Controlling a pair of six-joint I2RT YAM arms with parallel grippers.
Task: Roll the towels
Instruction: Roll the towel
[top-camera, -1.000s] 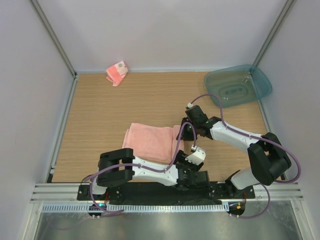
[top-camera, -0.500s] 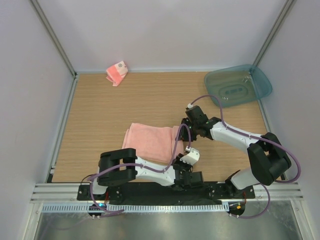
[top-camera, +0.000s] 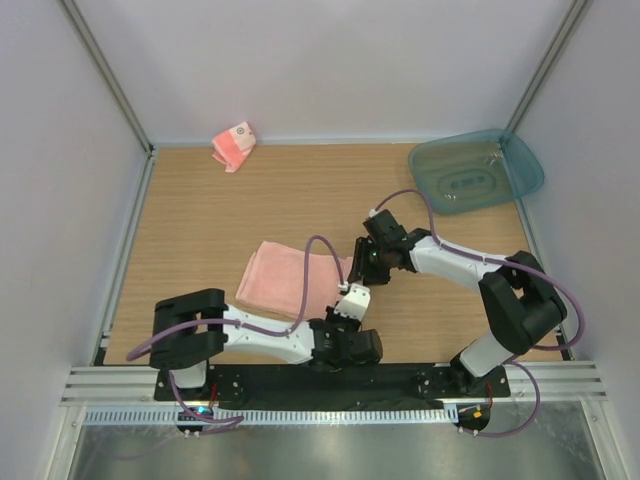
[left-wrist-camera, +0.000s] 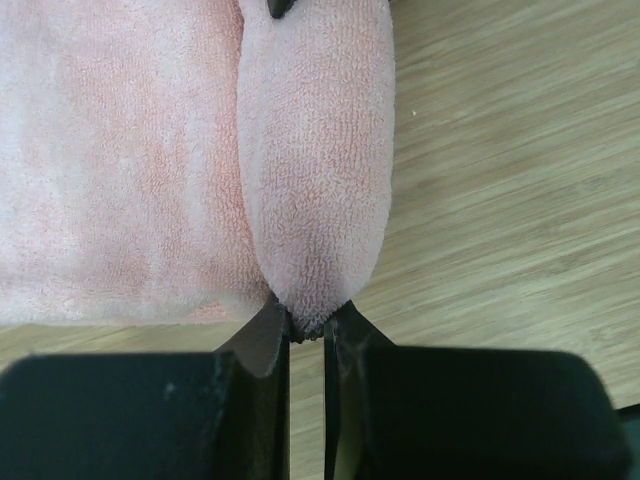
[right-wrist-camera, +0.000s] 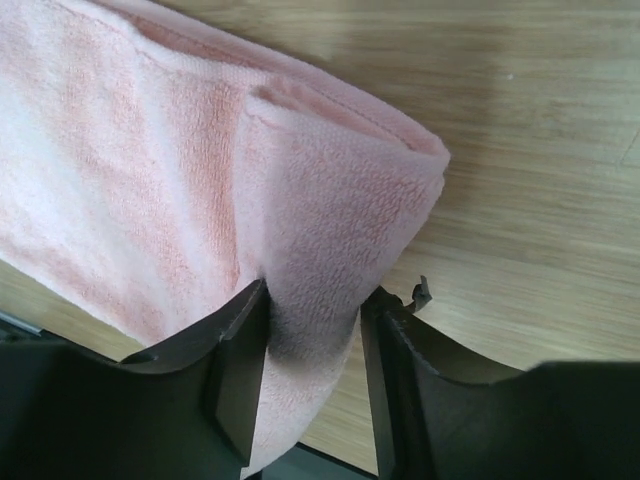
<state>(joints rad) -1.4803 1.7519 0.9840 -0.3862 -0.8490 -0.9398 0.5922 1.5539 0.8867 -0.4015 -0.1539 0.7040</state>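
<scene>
Left claw (left-wrist-camera: 305, 320) pinches fold of plain towel (left-wrist-camera: 315, 150)

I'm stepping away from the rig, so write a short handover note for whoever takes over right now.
Left gripper: shut on the near end of the larger towel's folded-over right edge.
Right gripper: opening around the far end of that fold.
The striped towel lies bunched at the table's far left corner, untouched.
Done: first turn of the larger towel started.
Left: finish that roll, then roll the striped towel.
</scene>
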